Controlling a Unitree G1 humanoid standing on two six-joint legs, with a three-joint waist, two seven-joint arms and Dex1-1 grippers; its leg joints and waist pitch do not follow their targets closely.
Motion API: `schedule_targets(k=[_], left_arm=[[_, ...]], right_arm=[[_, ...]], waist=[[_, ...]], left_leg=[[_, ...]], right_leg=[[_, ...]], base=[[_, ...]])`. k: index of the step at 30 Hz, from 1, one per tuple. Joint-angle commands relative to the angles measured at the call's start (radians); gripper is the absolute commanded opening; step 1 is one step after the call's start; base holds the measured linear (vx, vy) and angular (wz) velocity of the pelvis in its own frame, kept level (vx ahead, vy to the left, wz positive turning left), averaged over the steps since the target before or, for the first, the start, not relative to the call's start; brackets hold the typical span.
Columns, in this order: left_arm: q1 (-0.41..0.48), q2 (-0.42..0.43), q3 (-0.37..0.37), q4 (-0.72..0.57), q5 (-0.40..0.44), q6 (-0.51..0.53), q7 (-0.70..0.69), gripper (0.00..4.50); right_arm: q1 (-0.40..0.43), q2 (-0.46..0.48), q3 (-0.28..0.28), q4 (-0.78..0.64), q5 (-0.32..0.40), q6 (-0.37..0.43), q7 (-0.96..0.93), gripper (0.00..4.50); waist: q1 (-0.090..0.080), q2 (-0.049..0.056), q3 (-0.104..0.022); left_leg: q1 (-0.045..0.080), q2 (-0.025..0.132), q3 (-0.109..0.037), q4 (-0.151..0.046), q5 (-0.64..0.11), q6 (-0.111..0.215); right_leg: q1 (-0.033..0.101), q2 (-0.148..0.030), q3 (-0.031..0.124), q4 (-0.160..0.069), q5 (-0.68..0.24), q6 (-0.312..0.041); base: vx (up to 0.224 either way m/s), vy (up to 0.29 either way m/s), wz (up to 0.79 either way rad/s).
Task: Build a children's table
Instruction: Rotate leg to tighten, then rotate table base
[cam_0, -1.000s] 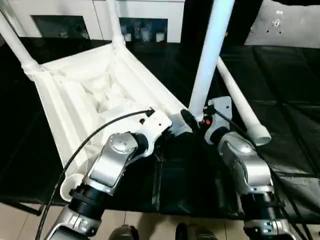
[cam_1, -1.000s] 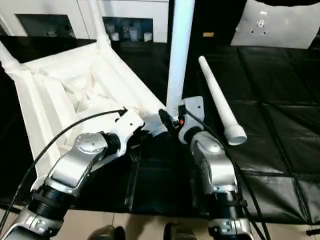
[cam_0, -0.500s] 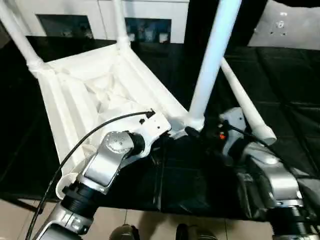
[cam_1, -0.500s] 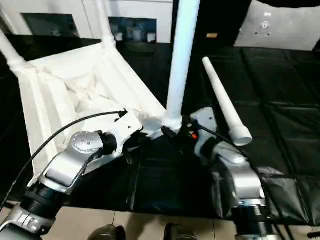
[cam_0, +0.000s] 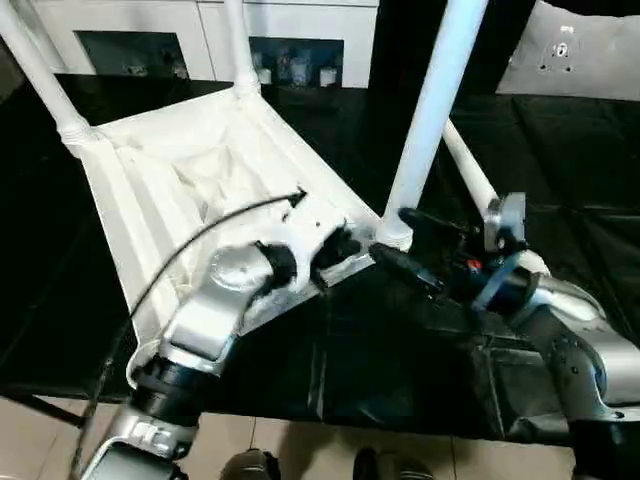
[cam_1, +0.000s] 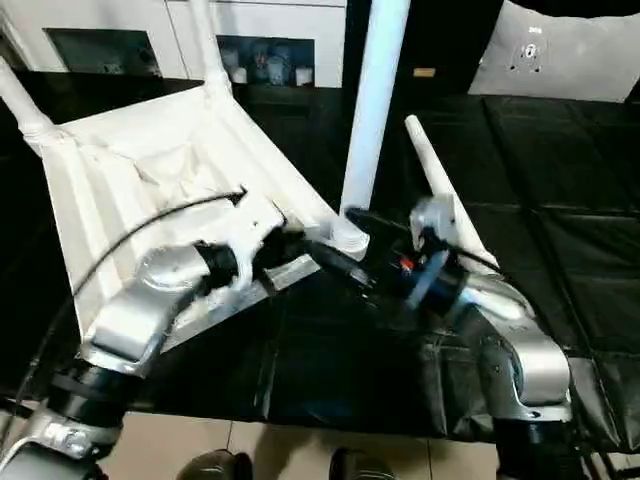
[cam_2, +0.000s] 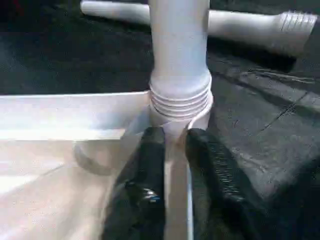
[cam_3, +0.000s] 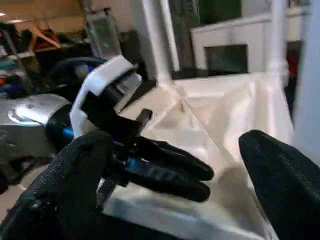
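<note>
On the black padded mat (cam_0: 560, 150) the white tabletop (cam_0: 180, 170) lies ribbed underside up, with no readable writing on it. Beyond it stands a white cabinet with glass doors (cam_0: 296, 58) holding small items too blurred to name. Legs rise from the far corner sockets (cam_0: 72, 130). At the near corner, the left gripper (cam_2: 172, 150) is open over the tabletop's edge rib just below the third leg (cam_0: 432, 110), which stands in its socket with threads showing. Right of that leg, the right gripper (cam_0: 405, 240) is spread wide, grasping nothing. A loose fourth leg (cam_1: 450, 205) lies on the mat beyond it.
</note>
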Motion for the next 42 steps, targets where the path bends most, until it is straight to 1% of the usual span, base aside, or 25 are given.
schedule_targets(k=[1,5,6,7,8,9,10,11,12,13,15,16,19,22,24,26,28,29,31,32,33,35,36,39,42], left_arm=[[0.039,0.041,0.031,-0.07,-0.016,0.032,-0.029,1.04],[0.096,0.114,0.061,-0.165,-0.041,0.071,-0.073,1.04],[0.136,0.171,0.074,-0.22,-0.059,0.094,-0.108,1.04],[0.136,0.171,0.074,-0.22,-0.059,0.094,-0.108,1.04],[0.175,0.226,0.084,-0.267,-0.074,0.113,-0.142,1.04],[0.175,0.226,0.084,-0.267,-0.074,0.113,-0.142,1.04],[0.191,0.249,0.089,-0.285,-0.078,0.118,-0.156,1.04],[0.236,0.305,0.115,-0.336,-0.089,0.143,-0.179,1.04],[0.239,0.309,0.117,-0.341,-0.09,0.145,-0.18,1.04],[0.249,0.322,0.125,-0.355,-0.093,0.151,-0.184,1.04],[0.263,0.336,0.143,-0.379,-0.107,0.171,-0.188,1.04],[0.276,0.35,0.157,-0.402,-0.119,0.181,-0.198,1.04],[0.285,0.372,0.159,-0.424,-0.133,0.186,-0.205,1.04],[0.287,0.394,0.159,-0.443,-0.147,0.196,-0.205,1.04],[0.281,0.4,0.159,-0.439,-0.144,0.199,-0.201,1.04],[0.267,0.408,0.16,-0.42,-0.129,0.191,-0.193,1.04],[0.245,0.428,0.166,-0.386,-0.111,0.184,-0.179,1.04],[0.239,0.434,0.169,-0.378,-0.111,0.186,-0.174,1.04],[0.213,0.455,0.176,-0.336,-0.084,0.185,-0.144,1.04],[0.202,0.474,0.169,-0.313,-0.06,0.179,-0.131,0.77],[0.202,0.474,0.169,-0.313,-0.06,0.179,-0.131,0.77],[0.185,0.487,0.169,-0.272,-0.039,0.162,-0.115,0.65],[0.183,0.49,0.169,-0.267,-0.039,0.16,-0.115,0.56],[0.184,0.521,0.145,-0.259,-0.021,0.142,-0.137,0.27],[0.179,0.583,0.099,-0.207,0.01,0.038,-0.191,0.07]], right_arm=[[-0.028,0.011,0.015,-0.022,0.011,0.014,-0.014,4.5],[-0.063,0.035,0.043,-0.006,-0.011,0.012,-0.042,4.5],[-0.086,0.05,0.057,0.015,-0.029,0.006,-0.068,4.5],[-0.086,0.05,0.057,0.015,-0.029,0.006,-0.068,4.5],[-0.105,0.059,0.067,0.042,-0.059,-0.006,-0.1,4.5],[-0.105,0.059,0.067,0.042,-0.059,-0.006,-0.1,4.5],[-0.113,0.061,0.072,0.056,-0.077,-0.018,-0.113,4.5],[-0.142,0.063,0.077,0.115,-0.136,-0.044,-0.166,4.5],[-0.144,0.063,0.077,0.119,-0.14,-0.045,-0.17,4.5],[-0.151,0.062,0.076,0.135,-0.153,-0.051,-0.182,4.5],[-0.166,0.06,0.066,0.167,-0.166,-0.055,-0.21,4.5],[-0.192,0.054,0.041,0.214,-0.188,-0.073,-0.262,4.5],[-0.22,0.045,0.015,0.263,-0.209,-0.102,-0.308,4.5],[-0.281,0.02,-0.04,0.388,-0.245,-0.178,-0.386,4.5],[-0.309,0.0,-0.057,0.458,-0.268,-0.212,-0.422,4.5],[-0.307,-0.018,-0.038,0.468,-0.285,-0.224,-0.404,4.5],[-0.279,-0.014,-0.013,0.422,-0.277,-0.199,-0.366,4.5],[-0.27,-0.011,-0.006,0.407,-0.272,-0.191,-0.356,4.5],[-0.226,-0.005,0.04,0.346,-0.269,-0.168,-0.319,4.5],[-0.204,-0.003,0.065,0.324,-0.269,-0.16,-0.307,4.5],[-0.204,-0.003,0.065,0.324,-0.269,-0.16,-0.307,4.5],[-0.152,0.003,0.118,0.275,-0.272,-0.133,-0.291,4.5],[-0.142,0.004,0.129,0.266,-0.274,-0.129,-0.291,4.5],[-0.12,0.01,0.15,0.251,-0.285,-0.122,-0.3,4.5],[-0.098,0.011,0.175,0.243,-0.333,-0.091,-0.325,4.5]], waist=[[0.005,-0.009,-0.084],[-0.002,-0.001,-0.08],[0.0,0.0,-0.08],[0.001,0.002,-0.081],[-0.002,0.0,-0.079],[-0.004,0.001,-0.079],[-0.005,0.003,-0.076],[-0.004,-0.005,-0.076],[-0.004,0.001,-0.075],[-0.005,0.0,-0.074],[-0.003,0.002,-0.072],[-0.002,-0.002,-0.071],[-0.003,-0.002,-0.069],[-0.003,0.001,-0.071],[0.0,0.002,-0.073],[0.001,-0.002,-0.076],[-0.002,-0.004,-0.077],[-0.004,-0.003,-0.078],[-0.005,-0.003,-0.078],[-0.01,-0.003,-0.078],[-0.011,-0.002,-0.078],[-0.017,-0.001,-0.075],[-0.015,0.007,-0.074],[-0.019,0.005,-0.075],[-0.018,0.005,-0.07]], left_leg=[[0.0,0.061,-0.022,-0.054,-0.022,0.146],[0.002,0.062,-0.021,-0.057,-0.032,0.122],[0.005,0.064,-0.021,-0.058,-0.036,0.118],[0.007,0.067,-0.025,-0.059,-0.034,0.11],[0.007,0.067,-0.022,-0.061,-0.039,0.107],[0.005,0.068,-0.026,-0.062,-0.035,0.102],[0.009,0.065,-0.02,-0.062,-0.051,0.099],[0.009,0.068,-0.02,-0.064,-0.054,0.09],[0.008,0.065,-0.021,-0.066,-0.051,0.081],[0.01,0.065,-0.019,-0.065,-0.059,0.078],[0.011,0.065,-0.018,-0.066,-0.074,0.077],[0.012,0.065,-0.018,-0.067,-0.076,0.075],[0.013,0.065,-0.018,-0.068,-0.094,0.061],[0.014,0.06,-0.014,-0.065,-0.088,0.058],[0.013,0.059,-0.013,-0.063,-0.073,0.058],[0.007,0.057,-0.014,-0.061,-0.049,0.072],[0.002,0.054,-0.015,-0.06,-0.039,0.083],[0.001,0.054,-0.015,-0.058,-0.029,0.102],[0.0,0.053,-0.015,-0.058,-0.025,0.108],[-0.003,0.053,-0.017,-0.059,-0.025,0.111],[0.0,0.055,-0.017,-0.059,-0.028,0.111],[0.002,0.055,-0.017,-0.06,-0.039,0.106],[0.004,0.057,-0.018,-0.06,-0.047,0.101],[0.006,0.061,-0.02,-0.064,-0.059,0.095],[0.009,0.059,-0.019,-0.067,-0.097,0.077]], right_leg=[[0.064,-0.113,0.056,-0.084,-0.287,-0.141],[0.058,-0.11,0.058,-0.083,-0.283,-0.144],[0.058,-0.112,0.06,-0.082,-0.281,-0.145],[0.057,-0.115,0.06,-0.075,-0.27,-0.155],[0.055,-0.111,0.061,-0.077,-0.26,-0.157],[0.057,-0.113,0.061,-0.07,-0.247,-0.165],[0.053,-0.109,0.062,-0.077,-0.255,-0.161],[0.054,-0.113,0.063,-0.075,-0.254,-0.167],[0.054,-0.112,0.063,-0.071,-0.257,-0.172],[0.052,-0.112,0.064,-0.074,-0.264,-0.169],[0.053,-0.112,0.066,-0.076,-0.274,-0.167],[0.053,-0.112,0.066,-0.076,-0.278,-0.164],[0.052,-0.114,0.067,-0.075,-0.296,-0.164],[0.051,-0.111,0.068,-0.076,-0.288,-0.168],[0.052,-0.11,0.068,-0.072,-0.263,-0.174],[0.06,-0.108,0.067,-0.065,-0.213,-0.177],[0.063,-0.107,0.065,-0.063,-0.199,-0.175],[0.064,-0.107,0.065,-0.063,-0.191,-0.169],[0.065,-0.106,0.063,-0.065,-0.192,-0.164],[0.066,-0.106,0.062,-0.066,-0.201,-0.16],[0.065,-0.106,0.061,-0.067,-0.209,-0.159],[0.062,-0.105,0.061,-0.072,-0.238,-0.16],[0.061,-0.106,0.062,-0.072,-0.247,-0.155],[0.058,-0.106,0.062,-0.07,-0.238,-0.164],[0.056,-0.109,0.065,-0.075,-0.284,-0.158]], base=[[0.0,0.0,0.0],[0.0,0.0,0.0],[0.0,0.0,0.0],[0.0,0.0,0.0],[0.0,0.0,0.0],[0.0,0.0,0.0],[0.0,0.0,0.0],[0.0,0.0,0.0],[0.0,0.0,0.0],[0.0,0.0,0.0],[0.0,0.0,0.0],[0.0,0.0,0.0],[0.0,0.0,0.0],[0.0,0.0,0.0],[0.0,0.0,0.0],[0.0,0.0,0.0],[0.0,0.0,0.0],[0.0,0.0,0.0],[0.0,0.0,0.0],[0.0,0.0,0.0],[0.0,0.0,0.0],[0.0,0.0,0.0],[0.0,0.0,0.0],[0.0,0.0,0.0],[0.0,0.0,0.0]])
